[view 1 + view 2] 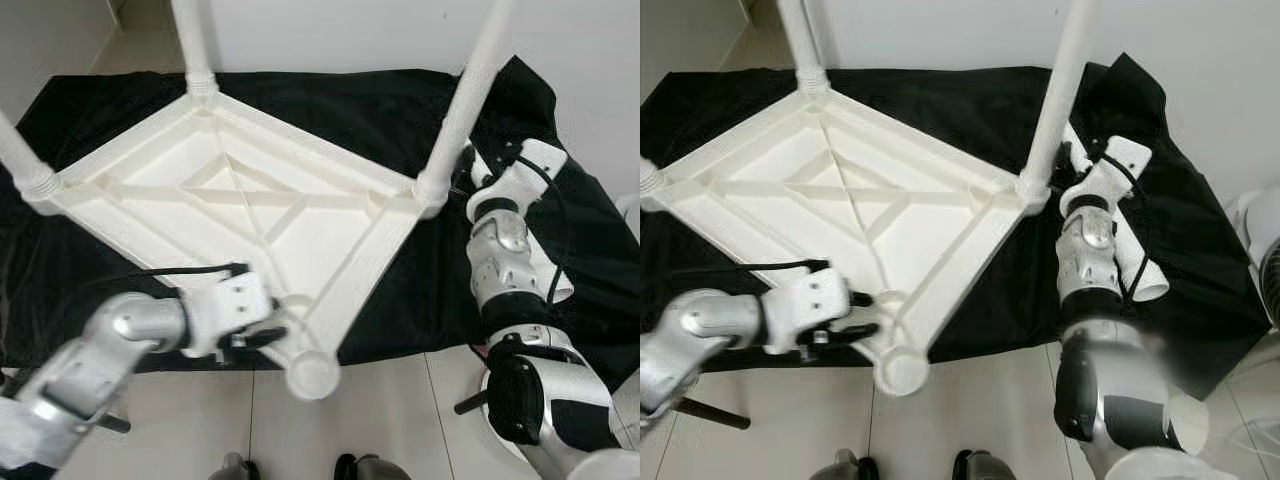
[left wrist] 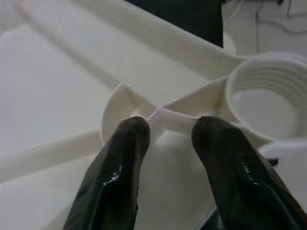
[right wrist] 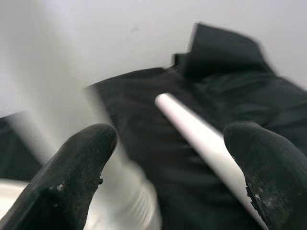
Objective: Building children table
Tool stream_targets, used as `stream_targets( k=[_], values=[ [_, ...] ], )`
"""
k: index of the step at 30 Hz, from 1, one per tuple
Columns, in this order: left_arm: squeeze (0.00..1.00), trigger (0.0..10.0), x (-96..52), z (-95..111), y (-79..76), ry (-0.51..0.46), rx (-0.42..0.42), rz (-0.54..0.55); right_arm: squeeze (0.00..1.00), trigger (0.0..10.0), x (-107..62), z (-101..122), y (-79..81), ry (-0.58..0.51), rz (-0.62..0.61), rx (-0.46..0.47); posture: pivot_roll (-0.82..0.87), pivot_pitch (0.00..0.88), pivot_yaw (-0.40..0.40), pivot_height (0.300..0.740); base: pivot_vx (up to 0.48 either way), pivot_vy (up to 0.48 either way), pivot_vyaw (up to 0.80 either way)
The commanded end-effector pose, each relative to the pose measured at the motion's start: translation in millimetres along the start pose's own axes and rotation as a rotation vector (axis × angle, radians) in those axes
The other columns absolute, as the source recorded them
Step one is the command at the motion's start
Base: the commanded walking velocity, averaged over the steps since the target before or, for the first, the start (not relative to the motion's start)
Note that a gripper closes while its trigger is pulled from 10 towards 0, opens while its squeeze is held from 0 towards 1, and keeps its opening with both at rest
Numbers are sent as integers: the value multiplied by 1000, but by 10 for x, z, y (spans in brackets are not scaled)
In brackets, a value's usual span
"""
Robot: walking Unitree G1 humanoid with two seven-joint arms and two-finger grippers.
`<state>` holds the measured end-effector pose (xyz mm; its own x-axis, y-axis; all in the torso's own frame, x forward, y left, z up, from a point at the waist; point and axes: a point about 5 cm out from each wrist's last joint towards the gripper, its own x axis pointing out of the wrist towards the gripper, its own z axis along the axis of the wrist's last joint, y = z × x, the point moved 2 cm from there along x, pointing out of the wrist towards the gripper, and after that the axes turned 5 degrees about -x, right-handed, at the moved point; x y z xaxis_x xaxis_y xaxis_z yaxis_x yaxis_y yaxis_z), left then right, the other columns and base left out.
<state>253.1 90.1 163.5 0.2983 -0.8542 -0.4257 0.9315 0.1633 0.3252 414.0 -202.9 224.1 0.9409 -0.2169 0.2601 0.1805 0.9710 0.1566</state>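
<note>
I am standing on a pale glossy tiled floor [image 1: 400,420], facing a plain white wall [image 1: 340,30]; a crumpled black cloth [image 1: 380,110] is covering a table ahead.

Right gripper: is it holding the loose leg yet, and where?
No. The right gripper is open above the loose leg lying on the black cloth, not closed on it.

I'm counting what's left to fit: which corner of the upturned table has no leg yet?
The near corner socket, beside the left gripper; the other three corners hold upright legs. A loose leg lies on the black cloth.
</note>
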Motion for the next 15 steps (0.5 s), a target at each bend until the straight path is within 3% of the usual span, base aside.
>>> stream_targets(
  k=[1,4,8,15],
  values=[
    [0,10000,69,85,-55,-27,18,-24,0,10000,-7,-71,173,31,72,-5,-1,174,1,740,0,0,0],
    [0,10000,194,205,29,-79,25,27,0,10000,46,-68,283,52,127,-4,-2,171,3,740,0,0,0],
    [0,10000,235,226,64,-81,37,45,0,10000,64,-64,324,59,146,-11,1,168,2,740,0,0,0],
    [0,10000,148,197,182,-69,50,78,0,10000,50,-49,295,26,153,-5,9,164,-8,740,0,0,0]
  ],
)
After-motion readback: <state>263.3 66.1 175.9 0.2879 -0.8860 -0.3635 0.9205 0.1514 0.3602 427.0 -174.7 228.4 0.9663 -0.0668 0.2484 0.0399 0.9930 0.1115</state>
